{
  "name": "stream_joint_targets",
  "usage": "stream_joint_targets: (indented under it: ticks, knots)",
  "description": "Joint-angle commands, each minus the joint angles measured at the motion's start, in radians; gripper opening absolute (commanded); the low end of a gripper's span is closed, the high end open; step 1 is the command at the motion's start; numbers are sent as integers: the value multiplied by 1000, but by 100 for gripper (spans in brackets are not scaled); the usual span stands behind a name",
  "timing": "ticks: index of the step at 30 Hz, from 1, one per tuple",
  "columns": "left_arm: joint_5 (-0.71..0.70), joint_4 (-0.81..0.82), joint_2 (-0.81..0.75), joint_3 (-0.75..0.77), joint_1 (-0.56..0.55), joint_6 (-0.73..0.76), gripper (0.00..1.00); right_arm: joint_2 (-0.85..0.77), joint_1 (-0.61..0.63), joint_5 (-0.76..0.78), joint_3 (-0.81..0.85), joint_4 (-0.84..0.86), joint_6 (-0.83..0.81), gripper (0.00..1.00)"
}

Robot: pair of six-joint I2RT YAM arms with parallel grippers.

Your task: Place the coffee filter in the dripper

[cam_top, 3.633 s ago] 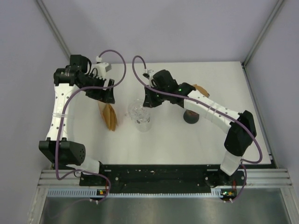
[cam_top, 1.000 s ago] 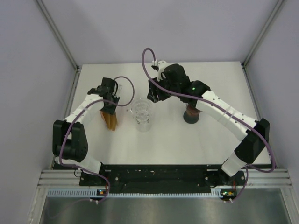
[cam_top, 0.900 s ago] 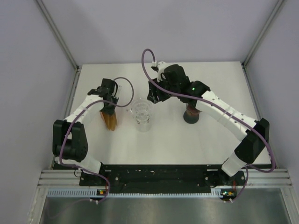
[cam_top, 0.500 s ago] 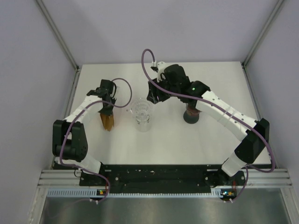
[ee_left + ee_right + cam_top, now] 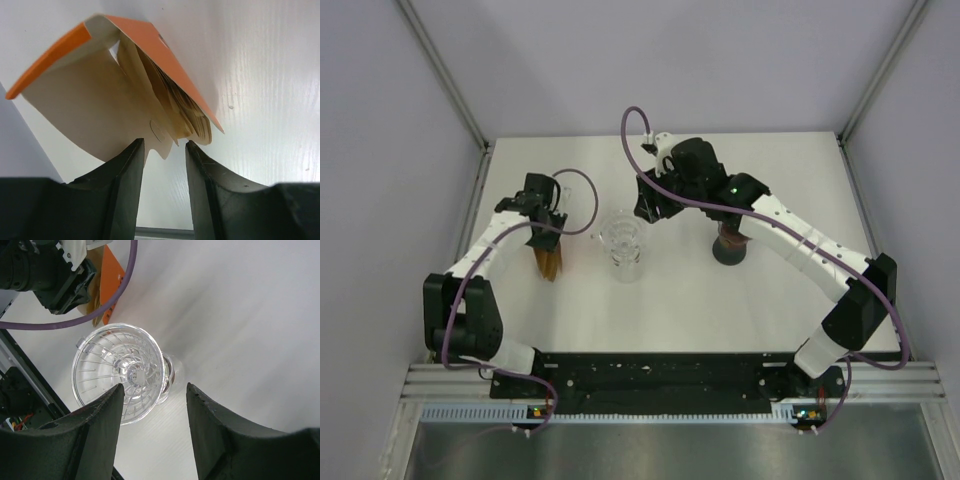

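Left wrist view: L gripper (image 5: 164,147) at filter stack

Fingers slightly parted, gripping nothing, tips flanking the edge of the tan paper coffee filters (image 5: 185,112) in an orange cardboard sleeve (image 5: 60,50) on the white table (image 5: 260,75). R gripper (image 5: 155,387), half open and empty, hangs above the clear ribbed glass dripper (image 5: 120,370), near the sleeve.

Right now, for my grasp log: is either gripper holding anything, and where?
Nothing. Left gripper straddles an edge of the filter pack, jaws open; right gripper open near the dripper.
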Motion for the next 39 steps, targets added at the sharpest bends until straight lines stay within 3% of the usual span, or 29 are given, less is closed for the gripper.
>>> stream_joint_targets:
  ticks: [1,6,19,27,39]
  knots:
    - [72,-29,-54,-7,6,28,45,-52,-3,-18,9,26,-15,53]
    - [1,0,-62,-18,11,56,47,-52,-3,-18,6,28,-17,53]
    - [-22,61,16,-38,15,53,45,-60,-3,-13,3,28,-18,53]
    - [-92,112,28,-61,15,61,28,-58,-3,-18,2,28,-23,53]
    - [-3,122,58,-47,26,16,34,-60,-3,-22,-3,28,-23,53]
